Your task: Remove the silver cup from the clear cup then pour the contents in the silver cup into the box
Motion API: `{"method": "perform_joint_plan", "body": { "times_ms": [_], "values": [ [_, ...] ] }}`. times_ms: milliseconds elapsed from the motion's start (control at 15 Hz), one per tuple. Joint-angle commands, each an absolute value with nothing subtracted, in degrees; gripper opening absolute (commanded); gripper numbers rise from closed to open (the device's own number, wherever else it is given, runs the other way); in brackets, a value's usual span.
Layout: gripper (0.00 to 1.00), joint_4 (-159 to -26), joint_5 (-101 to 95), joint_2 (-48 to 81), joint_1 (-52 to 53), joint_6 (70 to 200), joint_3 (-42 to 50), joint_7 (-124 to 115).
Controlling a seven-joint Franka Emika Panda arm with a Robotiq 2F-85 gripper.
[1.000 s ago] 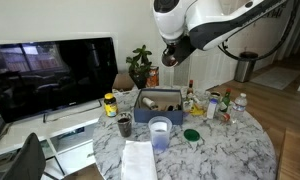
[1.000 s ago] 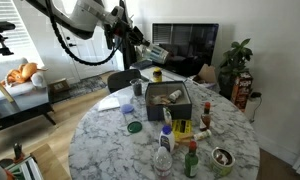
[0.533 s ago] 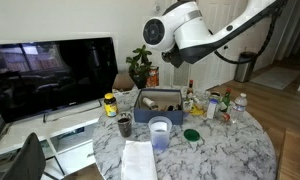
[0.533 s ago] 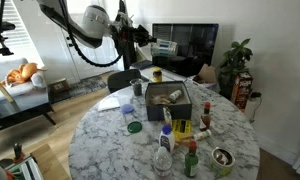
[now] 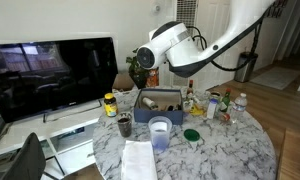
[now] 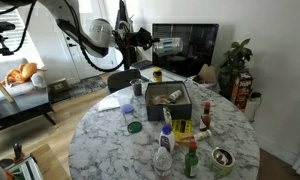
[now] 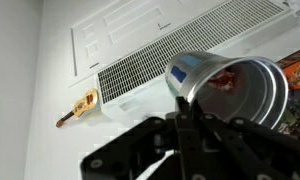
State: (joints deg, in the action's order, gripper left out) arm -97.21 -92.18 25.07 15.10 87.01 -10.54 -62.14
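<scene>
Wrist view | end effector point(image 7: 186, 112) clamped on silver cup point(image 7: 218, 72) | cup tipped sideways — long axis horizontal, mouth facing right

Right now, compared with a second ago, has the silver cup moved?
Yes. The silver cup, held in the fingers, has moved: in an exterior view it went slightly to the right.

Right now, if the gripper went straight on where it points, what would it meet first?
Apart from the silver cup it holds, the gripper likely meets only the white vented surface; depth unclear.
</scene>
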Motion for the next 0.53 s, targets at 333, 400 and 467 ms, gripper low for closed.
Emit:
{"method": "perform_joint_plan", "body": {
  "times_ms": [333, 400, 467],
  "values": [
    [0.01, -94.8, -101.6, 29.4, 16.7, 79.4, -8.9, -62.2],
    [0.01, -94.8, -102.7, 29.7, 16.8, 78.5, -8.8, -63.0],
    [0.01, -94.9, -103.3, 29.8, 16.7, 77.9, -8.9, -63.0]
  ]
}}
